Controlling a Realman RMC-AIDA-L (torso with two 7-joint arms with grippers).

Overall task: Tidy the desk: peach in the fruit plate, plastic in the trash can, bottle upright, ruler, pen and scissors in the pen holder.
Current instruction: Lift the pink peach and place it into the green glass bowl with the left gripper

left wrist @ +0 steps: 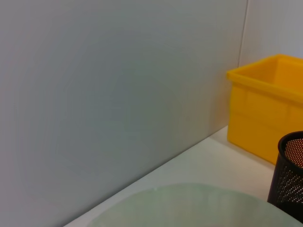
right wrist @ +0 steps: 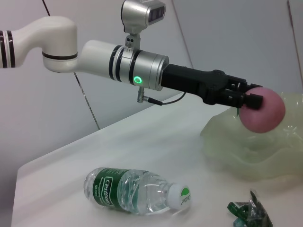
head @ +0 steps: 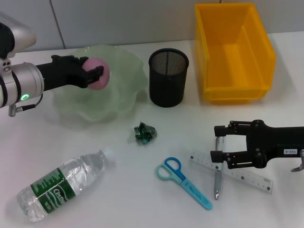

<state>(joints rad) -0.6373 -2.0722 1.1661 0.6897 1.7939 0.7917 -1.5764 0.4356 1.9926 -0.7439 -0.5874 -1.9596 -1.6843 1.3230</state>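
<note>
White desk against a pale grey wall. The left gripper (head: 95, 73), opening around the pink peach (head: 99, 74), lets it go above the green fruit plate (head: 124, 97); the right gripper (head: 219, 142) spreads released over the pen (head: 218, 178) and ruler (head: 247, 176)

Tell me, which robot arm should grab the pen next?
Probably the right. The right gripper hovers open directly over the pen, which lies across the ruler. The left gripper is busy, letting go of the peach above the fruit plate, far from the pen.
</note>
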